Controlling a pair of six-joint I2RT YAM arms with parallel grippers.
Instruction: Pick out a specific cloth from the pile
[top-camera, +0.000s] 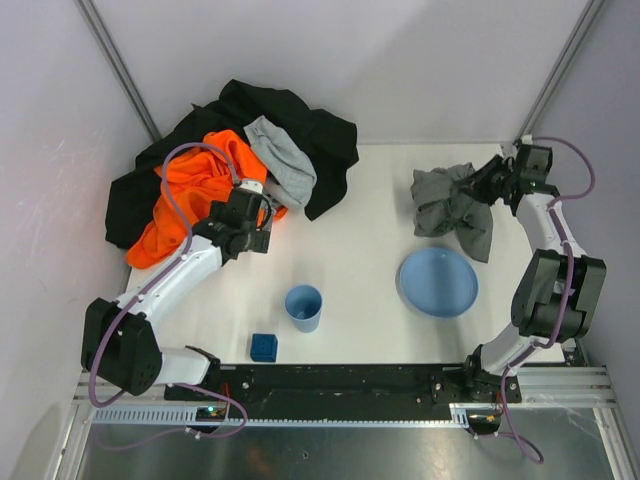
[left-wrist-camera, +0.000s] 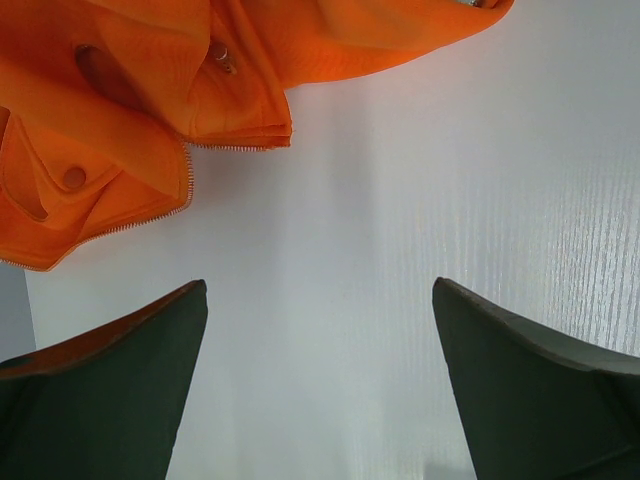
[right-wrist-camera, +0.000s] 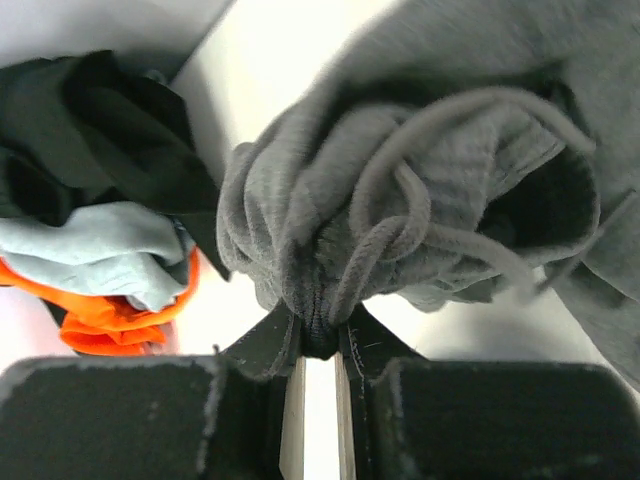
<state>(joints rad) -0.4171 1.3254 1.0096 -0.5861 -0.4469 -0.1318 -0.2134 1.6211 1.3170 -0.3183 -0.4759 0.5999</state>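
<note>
The cloth (top-camera: 450, 208), medium-dark grey with a drawcord, lies bunched on the table at the right, apart from the pile (top-camera: 230, 165) at the back left. My right gripper (top-camera: 487, 180) is shut on a fold of the cloth (right-wrist-camera: 400, 190); its jaws pinch the fabric. The pile holds a black garment (top-camera: 300, 125), a bright orange one (top-camera: 190, 195) and a paler grey one (top-camera: 283, 160). My left gripper (top-camera: 262, 238) is open and empty over bare table, just beside the orange garment's edge (left-wrist-camera: 150, 100).
A blue plate (top-camera: 437, 282) sits just in front of the cloth. A blue cup (top-camera: 303, 306) and a small blue block (top-camera: 264, 346) stand near the front middle. Walls close in at the left, back and right.
</note>
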